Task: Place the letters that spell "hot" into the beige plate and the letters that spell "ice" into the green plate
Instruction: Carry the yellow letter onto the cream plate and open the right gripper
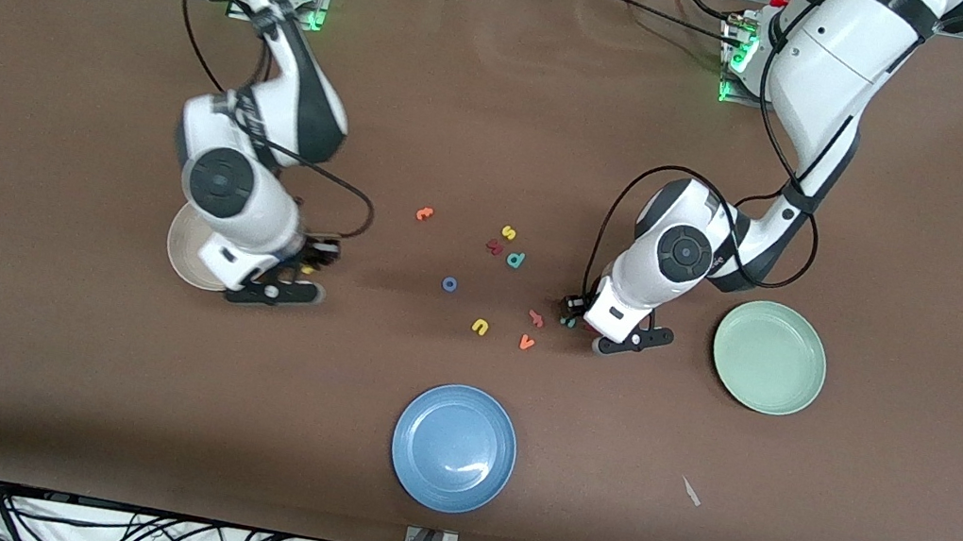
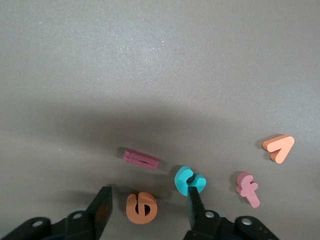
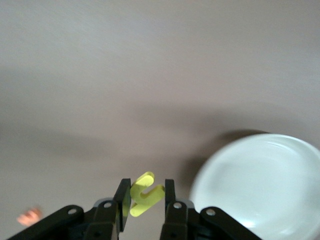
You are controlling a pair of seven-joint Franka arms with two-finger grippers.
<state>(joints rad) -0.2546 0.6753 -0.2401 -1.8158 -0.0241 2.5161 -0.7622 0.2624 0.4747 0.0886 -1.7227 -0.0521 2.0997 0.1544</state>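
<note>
Two steps run at once. The right tool (image 3: pixel 144 200) grips the yellow h (image 3: pixel 146 194) above the desk (image 1: pixel 48 359), just beside the beige plate (image 1: pixel 182 259); next it must carry over the rim and release. The left tool (image 2: pixel 147 212) hangs wide around the orange e (image 2: pixel 141 208), beside the teal c (image 2: pixel 189 180) and red i (image 2: pixel 141 159), needing to close. The green plate (image 1: pixel 769 357) waits near. The brown desk is roomy.

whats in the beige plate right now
No letters show on the visible parts of the beige plate; the right arm covers much of it. The yellow h sits in the right gripper, beside the plate.
</note>
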